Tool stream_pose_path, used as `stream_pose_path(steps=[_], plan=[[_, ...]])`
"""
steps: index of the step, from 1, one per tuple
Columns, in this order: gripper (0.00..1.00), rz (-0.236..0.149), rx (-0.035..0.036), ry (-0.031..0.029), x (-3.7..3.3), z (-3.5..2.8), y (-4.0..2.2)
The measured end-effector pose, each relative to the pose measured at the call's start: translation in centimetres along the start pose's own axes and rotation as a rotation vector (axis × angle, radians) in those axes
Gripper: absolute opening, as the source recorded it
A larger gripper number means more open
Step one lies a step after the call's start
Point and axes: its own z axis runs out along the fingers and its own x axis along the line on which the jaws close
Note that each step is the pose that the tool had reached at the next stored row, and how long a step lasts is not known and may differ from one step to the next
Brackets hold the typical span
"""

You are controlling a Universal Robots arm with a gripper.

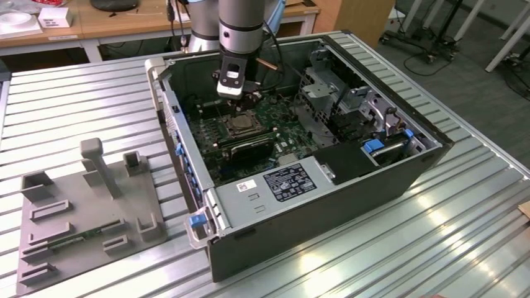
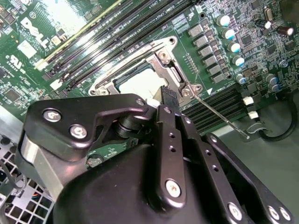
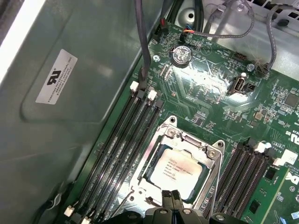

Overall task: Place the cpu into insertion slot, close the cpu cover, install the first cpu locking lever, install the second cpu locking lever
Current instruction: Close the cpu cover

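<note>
The gripper [image 3: 172, 198] has its fingers pressed together on nothing, tips just beside the cpu [image 3: 180, 168]. The cpu lies in the insertion slot [image 3: 142, 184] under the lowered cpu cover [image 3: 196, 142] (one locking lever [image 2: 222, 116] juts free). In the exterior view, a metal cage [image 1: 319, 102] stands at the slot's three o'clock.

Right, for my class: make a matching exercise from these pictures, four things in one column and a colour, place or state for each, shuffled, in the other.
Things
1. cpu
2. cpu cover
3. memory slots
4. fixture plate

Descriptions
a. long and black
b. grey, lying outside the computer case
c. pale square face, seen through a window
d. silvery frame, lying flat around the chip

Pairs: 1-c, 2-d, 3-a, 4-b
</note>
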Motion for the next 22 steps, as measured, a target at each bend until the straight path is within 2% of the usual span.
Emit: stream_pose_path(steps=[8, 10, 13, 22], plan=[[0.11, -0.001, 0.0, 0.0001, 0.0, 0.0, 0.0], [0.11, -0.014, 0.0005, 0.0005, 0.0, 0.0, 0.0], [0.11, -0.058, 0.0018, 0.0022, 0.0, 0.02, 0.0], [0.11, -0.221, 0.0069, 0.0082, 0.0, 0.06, 0.0]])
